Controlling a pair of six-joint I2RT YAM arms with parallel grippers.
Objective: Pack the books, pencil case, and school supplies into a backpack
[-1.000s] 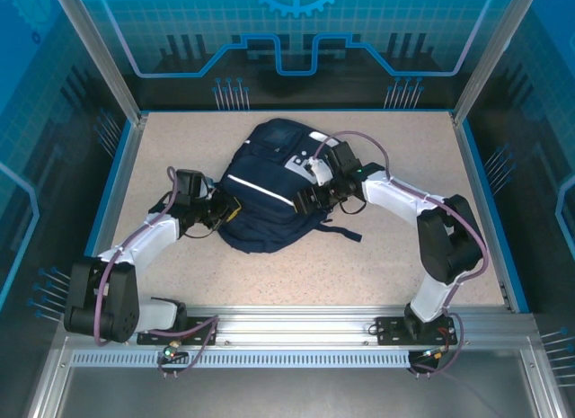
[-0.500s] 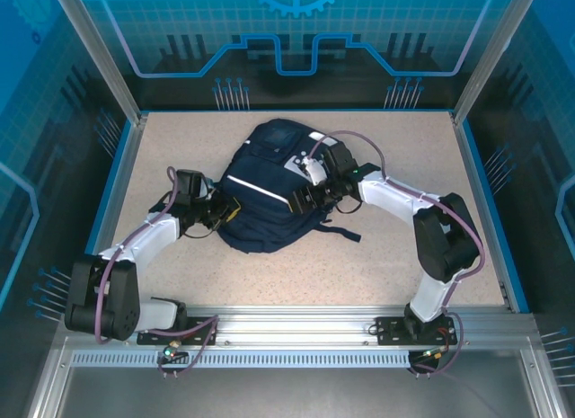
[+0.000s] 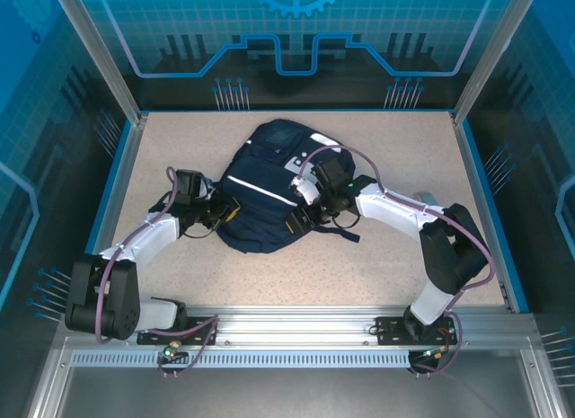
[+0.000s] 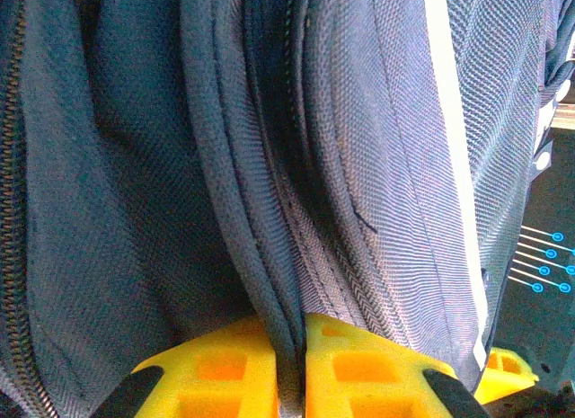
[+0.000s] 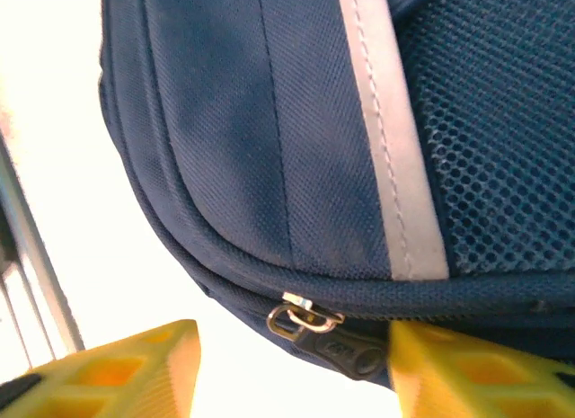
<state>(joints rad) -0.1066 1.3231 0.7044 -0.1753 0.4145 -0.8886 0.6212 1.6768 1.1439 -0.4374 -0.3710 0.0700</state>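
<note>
left tool (image 4: 289,360) pinched tight on a fold of the backpack (image 3: 260,211)
right tool (image 5: 295,369) stands partly open, the zip pull (image 5: 304,320) between its sides; the backpack lies in the middle of the worktop (image 3: 180,148).

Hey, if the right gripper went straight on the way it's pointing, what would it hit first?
Most likely the metal zipper pull on the curved edge of the backpack: it sits just ahead of the right gripper, between its parted jaws. Depth is hard to judge.
</note>
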